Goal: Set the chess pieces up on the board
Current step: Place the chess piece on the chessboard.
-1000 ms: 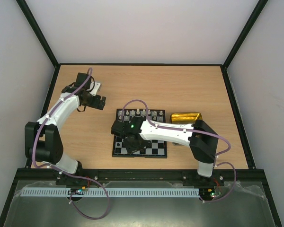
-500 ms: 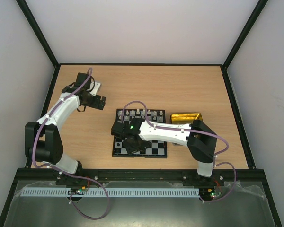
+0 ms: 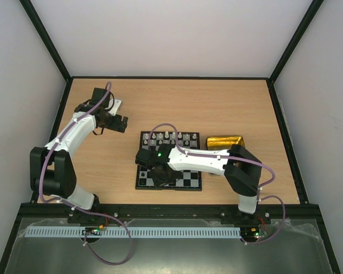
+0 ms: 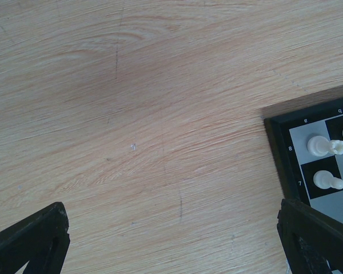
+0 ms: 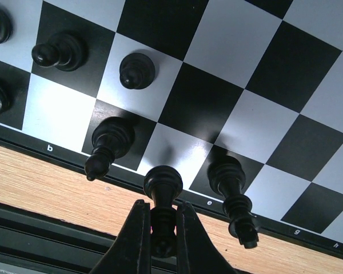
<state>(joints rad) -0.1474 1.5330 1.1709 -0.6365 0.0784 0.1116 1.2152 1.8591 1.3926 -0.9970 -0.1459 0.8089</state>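
Note:
The board [image 3: 191,178] lies in the middle of the table, with white chess pieces [image 3: 170,136] in rows along its far side. My right gripper [image 3: 160,174] hangs over the board's near left part. In the right wrist view the gripper [image 5: 162,204] is shut on the top of a black chess piece [image 5: 163,181], whose round base hangs just above a silvery check [image 5: 177,151] in the nearest row. A black bishop [image 5: 108,142] and a tall black piece [image 5: 231,188] stand on either side. My left gripper [image 4: 174,240] is open over bare wood, left of the board's corner [image 4: 277,154].
A shiny gold tray [image 3: 226,141] sits right of the board, partly under my right arm. Two black pawns [image 5: 136,70] [image 5: 60,52] stand one row further in. White pieces [image 4: 323,145] occupy the board corner seen in the left wrist view. Black frame rails edge the table.
My right arm has edged slightly toward the board's near edge, still holding the black piece. The left arm has not moved.

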